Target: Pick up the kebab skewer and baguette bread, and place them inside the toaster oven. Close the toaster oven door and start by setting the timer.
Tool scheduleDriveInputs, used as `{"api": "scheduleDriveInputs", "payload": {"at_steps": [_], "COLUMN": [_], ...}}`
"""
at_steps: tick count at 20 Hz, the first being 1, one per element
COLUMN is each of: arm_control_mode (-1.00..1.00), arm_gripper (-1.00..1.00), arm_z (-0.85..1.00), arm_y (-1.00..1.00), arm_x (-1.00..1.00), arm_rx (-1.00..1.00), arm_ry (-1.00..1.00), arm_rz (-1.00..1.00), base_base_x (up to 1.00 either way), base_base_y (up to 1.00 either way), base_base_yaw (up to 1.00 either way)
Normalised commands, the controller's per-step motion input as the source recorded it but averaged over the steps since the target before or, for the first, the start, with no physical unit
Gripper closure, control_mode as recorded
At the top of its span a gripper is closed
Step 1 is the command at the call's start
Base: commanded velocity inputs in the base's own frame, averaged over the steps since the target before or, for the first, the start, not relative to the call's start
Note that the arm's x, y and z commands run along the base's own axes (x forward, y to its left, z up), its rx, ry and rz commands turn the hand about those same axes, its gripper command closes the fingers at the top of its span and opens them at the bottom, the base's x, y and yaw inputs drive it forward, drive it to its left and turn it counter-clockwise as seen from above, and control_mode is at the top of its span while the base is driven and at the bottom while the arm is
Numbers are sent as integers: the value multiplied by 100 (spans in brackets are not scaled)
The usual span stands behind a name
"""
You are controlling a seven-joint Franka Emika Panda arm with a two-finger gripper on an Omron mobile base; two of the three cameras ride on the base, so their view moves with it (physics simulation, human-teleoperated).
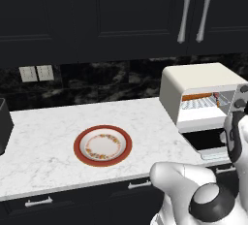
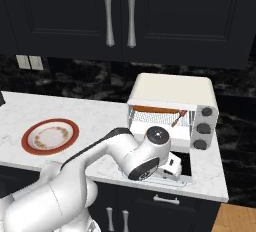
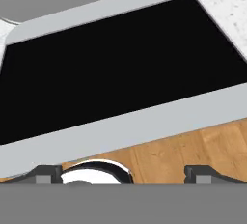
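We see the toaster oven (image 2: 172, 96) standing on the white marble counter (image 1: 48, 136) at its right end, cream-white, with three dark round knobs (image 2: 203, 128) stacked down its right side. Its door (image 3: 120, 73) hangs open, folded down flat in front of the oven so that the dark glass faces up; in the hand view that glass pane in its pale frame lies just past the fingertips, with wood floor (image 3: 202, 146) showing below its near edge. Inside the oven, on the wire rack (image 2: 155, 118), the baguette bread (image 2: 155, 109) lies lengthwise toward the back, a long orange-brown rod, and the kebab skewer (image 2: 179, 118) rests tilted at the right end of the rack, near the knob panel. The gripper (image 3: 123, 174) sits low over the front edge of the open door, and its two dark tips stand wide apart at the bottom of the hand view with nothing between them. In the right base view the arm bends down in front of the oven, its wrist over the door. Well to the left on the counter lies a red-rimmed plate (image 1: 80, 146) with a floral band, and nothing rests on it. Dark cabinets with silver handles (image 2: 119, 14) hang above.
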Motion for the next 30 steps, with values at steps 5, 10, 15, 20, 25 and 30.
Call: {"api": "scheduleDriveInputs", "payload": {"at_steps": [5, 10, 15, 20, 25, 30], "arm_control_mode": [-100, -100, -100, -100, -100, -100], "arm_gripper": [-100, -100, -100, -100, -100, -100], "arm_z": [-47, -39, -22, -12, -10, -16], "arm_y": [3, 0, 0, -1, 0, 0], "arm_x": [-11, 22, 6, 8, 26, 26], "arm_rx": [0, 0, 0, 0, 0, 0], "arm_ry": [9, 7, 0, 0, 0, 0], "arm_rz": [8, 5, 7, 6, 3, 2], "base_base_x": [0, 0, 0, 0, 0, 0], "base_base_y": [0, 0, 0, 0, 0, 0], "base_base_yaw": [0, 0, 0, 0, 0, 0]}}
